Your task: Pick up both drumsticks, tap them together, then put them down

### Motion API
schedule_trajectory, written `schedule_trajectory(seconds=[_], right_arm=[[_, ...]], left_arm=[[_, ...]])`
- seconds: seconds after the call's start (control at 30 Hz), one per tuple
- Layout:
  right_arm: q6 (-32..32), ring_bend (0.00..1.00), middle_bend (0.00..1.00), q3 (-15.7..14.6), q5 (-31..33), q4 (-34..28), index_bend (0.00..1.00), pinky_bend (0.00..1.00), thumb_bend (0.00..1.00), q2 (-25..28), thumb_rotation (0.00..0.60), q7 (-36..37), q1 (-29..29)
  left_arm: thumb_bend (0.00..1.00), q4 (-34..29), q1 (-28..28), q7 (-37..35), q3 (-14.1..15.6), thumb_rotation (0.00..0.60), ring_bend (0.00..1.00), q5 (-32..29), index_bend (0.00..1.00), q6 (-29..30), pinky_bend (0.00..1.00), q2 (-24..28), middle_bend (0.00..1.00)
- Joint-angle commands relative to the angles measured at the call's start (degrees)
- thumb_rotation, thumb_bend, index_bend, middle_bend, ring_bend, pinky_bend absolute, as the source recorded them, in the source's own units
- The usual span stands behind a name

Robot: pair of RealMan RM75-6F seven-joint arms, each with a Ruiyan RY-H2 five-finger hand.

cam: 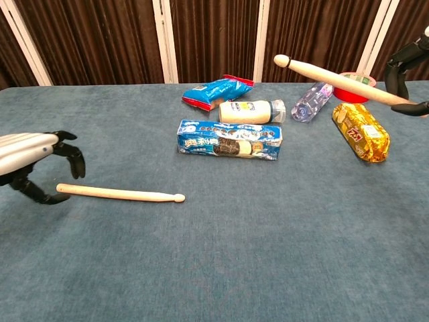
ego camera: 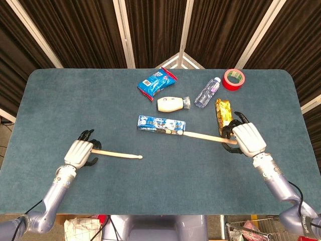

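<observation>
Nearest the robot, at about 8 o'clock on the table, the left hand [cam: 30, 161] hovers over the butt end of 1 drumstick [cam: 120, 194], fingers curled apart around it but not closed; the stick lies flat on the cloth, its tip pointing toward 3 o'clock. At about 4 o'clock, the right hand [ego camera: 244, 139] holds the 2nd drumstick [cam: 338, 77] by its butt, lifted clear of the table, tip aimed toward 9 o'clock. The step in hand looks like the 2nd pick-up: the left hand likely needs to close on the stick and lift it before any tapping. Farther off, around 12 to 1 o'clock, sit a blue cookie box [ego camera: 162, 124], a white bottle [ego camera: 173, 104], a blue snack bag [ego camera: 157, 83], a clear water bottle [ego camera: 207, 92], a gold-wrapped packet [ego camera: 223, 113] and a red tape roll [ego camera: 233, 79]. The table [ego camera: 150, 186] has a blue-grey felt-like cover; dark curtains with pale vertical frames stand behind.
</observation>
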Motion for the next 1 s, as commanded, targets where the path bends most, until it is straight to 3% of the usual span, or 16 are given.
schedule_trajectory(seconds=[0.03, 0.3, 0.67, 1.0], right_arm=[[0.0, 0.35, 0.61, 0.0, 0.0, 0.1, 0.75, 0.10, 0.43, 0.1, 0.600, 0.0, -0.1], [0.1, 0.35, 0.61, -0.1, 0.3, 0.8, 0.75, 0.10, 0.44, 0.2, 0.600, 0.5, -0.5], [0.5, 0.35, 0.61, -0.2, 0.2, 2.1, 0.75, 0.10, 0.44, 0.3, 0.600, 1.6, -1.0], [1.0, 0.35, 0.61, 0.0, 0.2, 2.7, 0.75, 0.10, 0.44, 0.3, 0.600, 2.1, -1.3]], left_arm=[[0.45, 0.8, -0.9, 1.0, -0.8, 0.600, 0.03, -0.4, 0.45, 0.4, 0.00, -1.3, 0.42], [0.45, 0.7, -3.2, 10.8, -1.6, 0.600, 0.03, -5.4, 0.45, -0.7, 0.00, -3.0, 0.44], [0.45, -6.1, -6.5, 27.9, -1.1, 0.600, 0.03, -18.7, 0.45, -1.6, 0.00, -1.5, 0.47], [0.46, -7.4, -8.6, 31.0, -0.5, 0.600, 0.03, -22.1, 0.47, -0.5, 0.00, -1.9, 0.47]])
